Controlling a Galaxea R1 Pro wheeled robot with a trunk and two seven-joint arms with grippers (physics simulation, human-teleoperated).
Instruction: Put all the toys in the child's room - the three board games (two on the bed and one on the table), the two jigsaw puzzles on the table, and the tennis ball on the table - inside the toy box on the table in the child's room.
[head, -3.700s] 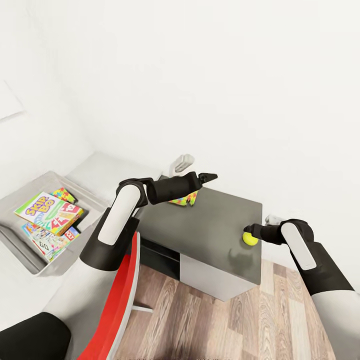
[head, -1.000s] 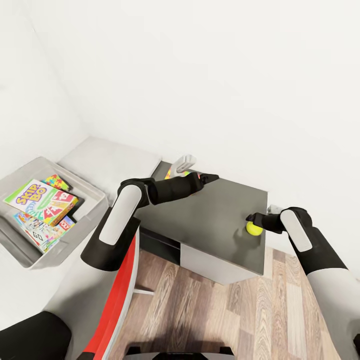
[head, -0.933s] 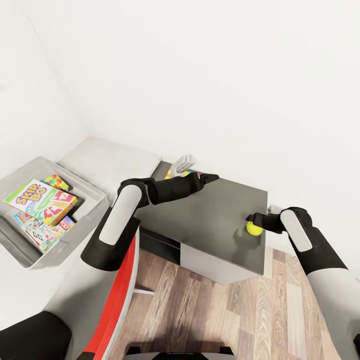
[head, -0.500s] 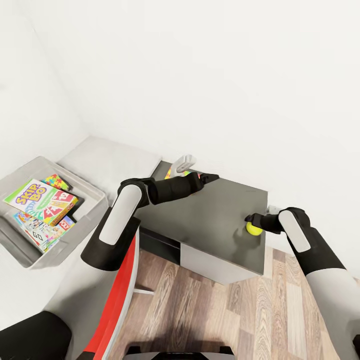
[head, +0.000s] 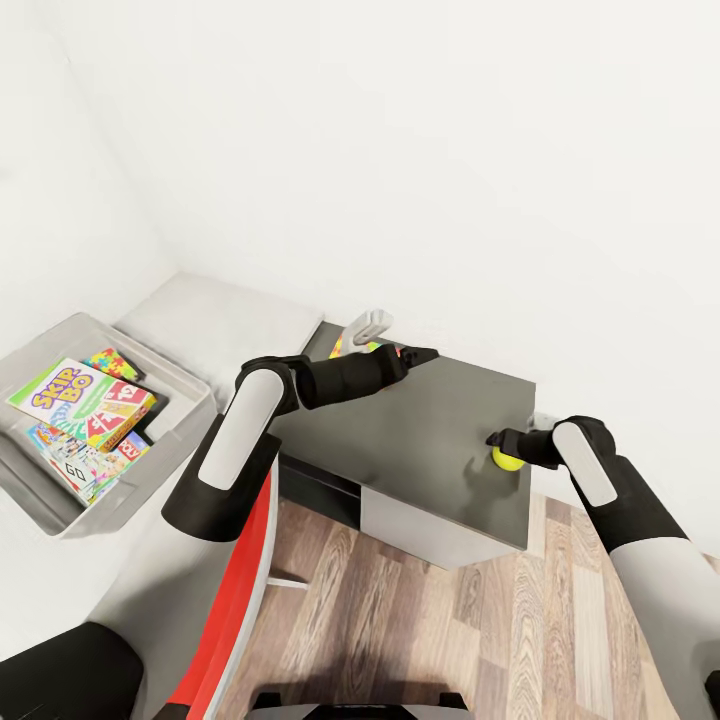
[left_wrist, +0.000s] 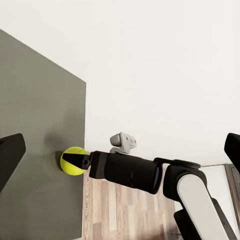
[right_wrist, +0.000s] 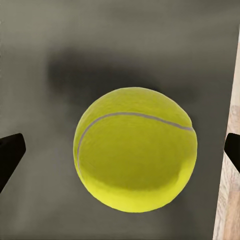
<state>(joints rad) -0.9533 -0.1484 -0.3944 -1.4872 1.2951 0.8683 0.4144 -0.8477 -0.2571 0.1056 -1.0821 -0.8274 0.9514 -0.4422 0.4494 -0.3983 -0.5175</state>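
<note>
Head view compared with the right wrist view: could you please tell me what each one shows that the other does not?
The head view takes in the toy box with the SKIP-BO game inside, the left claw reaching over the table near a jigsaw puzzle, and a red chair. The right wrist view adds close detail: the tennis ball with its seam, and the right claw with its fingertips spread wide on either side, apart from the ball. Both show the ball resting on the dark grey table near its edge.
</note>
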